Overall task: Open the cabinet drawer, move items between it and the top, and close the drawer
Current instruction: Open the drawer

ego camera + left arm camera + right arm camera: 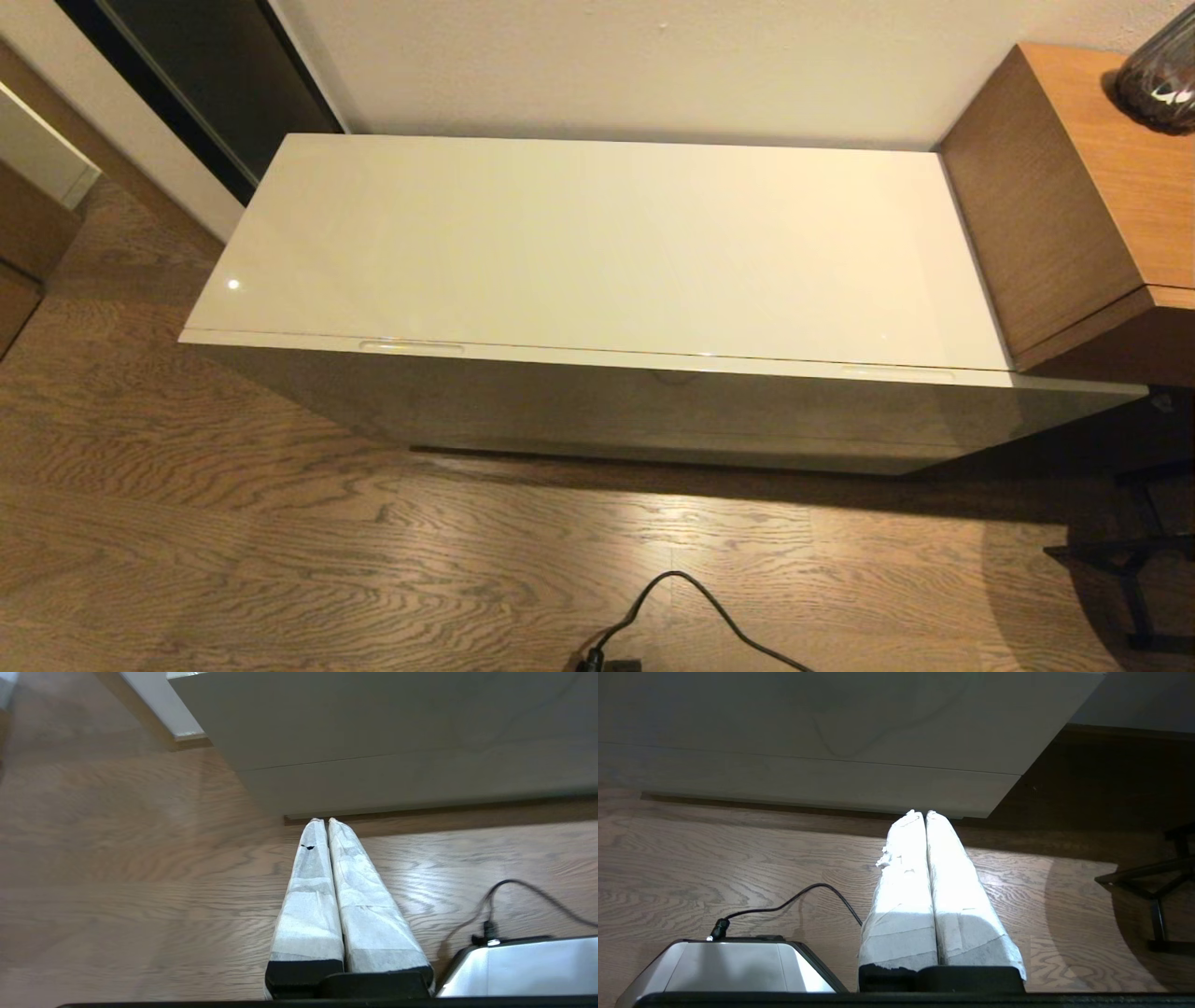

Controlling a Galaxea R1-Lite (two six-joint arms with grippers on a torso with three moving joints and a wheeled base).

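Start of task: drawer shut, nothing grasped, opening step not yet begun.

Landmark is the low cabinet. Its top (597,243) is a glossy cream slab and I see no slippers or tissue pack on it, so I judge the items are inside. The cabinet drawer (653,397) sits closed and flush under the top's front edge, with one slim recess (411,346) toward the cabinet's left end and another (898,372) toward its right end. My left tool (324,822) hangs low in front of the cabinet's left part, wrapped fingers pressed together, holding nothing. My right tool (920,813) hangs likewise before the right part, closed and empty. Next move, as I judge it: raise a tool to a recess, hook the front edge, pull straight out from the cabinet.
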